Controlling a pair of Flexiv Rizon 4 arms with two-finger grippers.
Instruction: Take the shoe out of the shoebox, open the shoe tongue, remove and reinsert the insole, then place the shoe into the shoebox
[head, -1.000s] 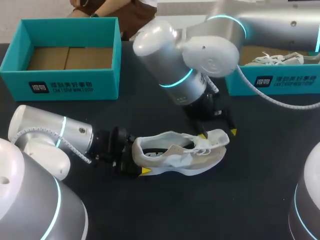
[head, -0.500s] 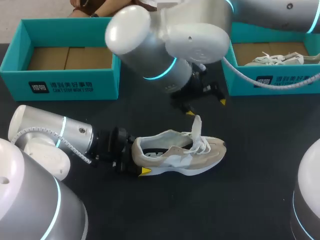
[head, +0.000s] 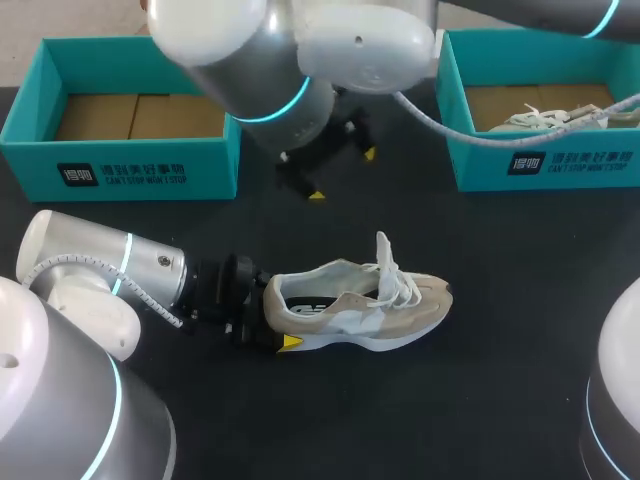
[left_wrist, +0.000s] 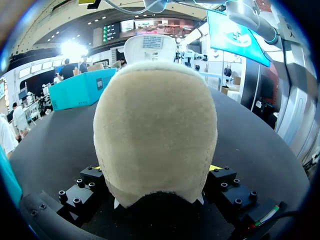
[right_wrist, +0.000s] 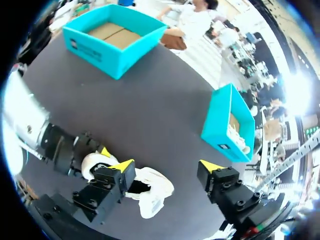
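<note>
The left box (head: 120, 160) sits at the desk's (head: 520, 330) far left corner, showing only its cardboard floor. In front of it my left hand (head: 275, 318) lies low on the desk, its fingers closed on the heel of the shoe (head: 365, 315) from both sides. The left wrist view shows that heel filling the gap between them.

The shoe lies on its sole in the middle of the desk, toe towards the right edge. Its tongue (head: 384, 262) now stands straight up, clear of the laces. A second ago it was pulled forward over the toe with the right hand on it. The opening is bare, and the insole (head: 316, 307) shows dark inside, so I judge the tongue step done and the insole next.

The right hand (head: 343, 174) has let go and risen. It has drifted back towards the far edge and somewhat left, and now hangs above the desk between the two boxes. Its fingers are spread wide with nothing in them. Half a second ago it was just above the tongue. Shoe and left hand have not shifted in that time.

The right box (head: 545, 165) stands at the far right, holding another shoe (head: 555, 118).
</note>
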